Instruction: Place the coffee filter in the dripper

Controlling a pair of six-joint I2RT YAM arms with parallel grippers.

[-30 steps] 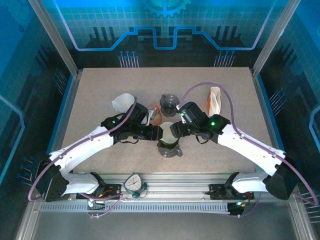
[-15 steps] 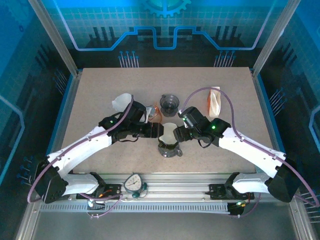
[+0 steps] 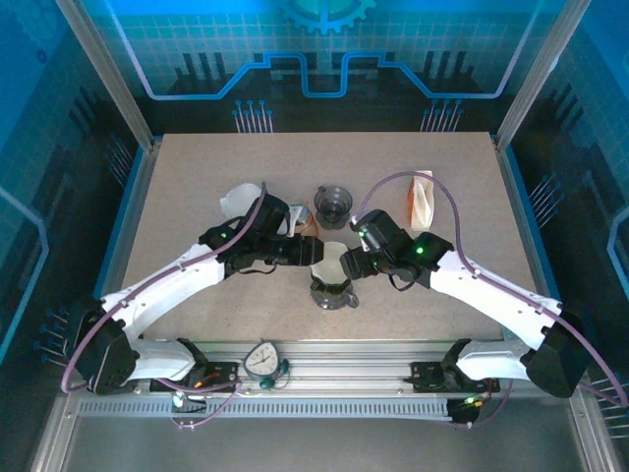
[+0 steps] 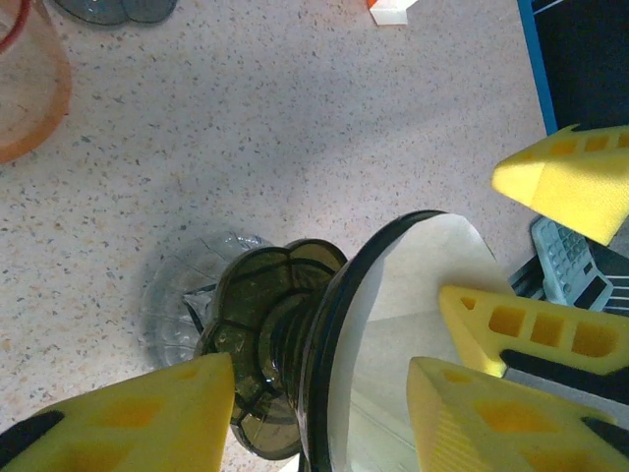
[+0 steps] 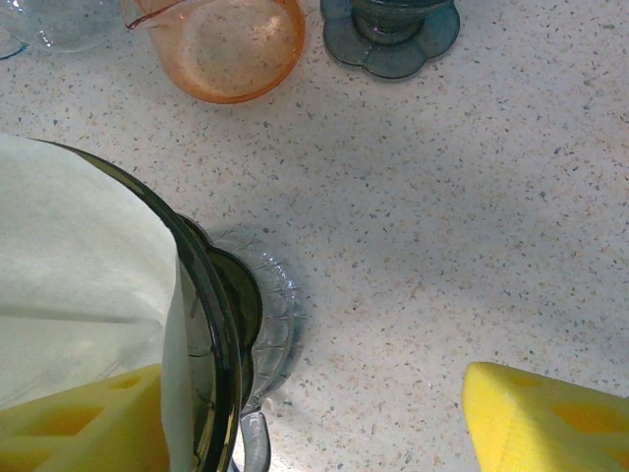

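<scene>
Left gripper (image 4: 322,379): positioned at 9 o'clock of the dripper (image 3: 332,285), jaws part-spread astride its rim. They do not clamp it yet.

Coffee filter (image 4: 423,285): seated inside the dripper, which stands upright near the centre of the table (image 3: 197,187).

Right gripper (image 5: 314,383): at 3 o'clock, jaws spread wide, one finger over the filter, holding nothing.

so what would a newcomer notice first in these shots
First comes the dark glass dripper at the front middle of the table, with a white paper filter sitting in it. The left arm and right arm meet over it, each with its yellow jaws open astride the rim. Just behind it stands an orange cup.
</scene>
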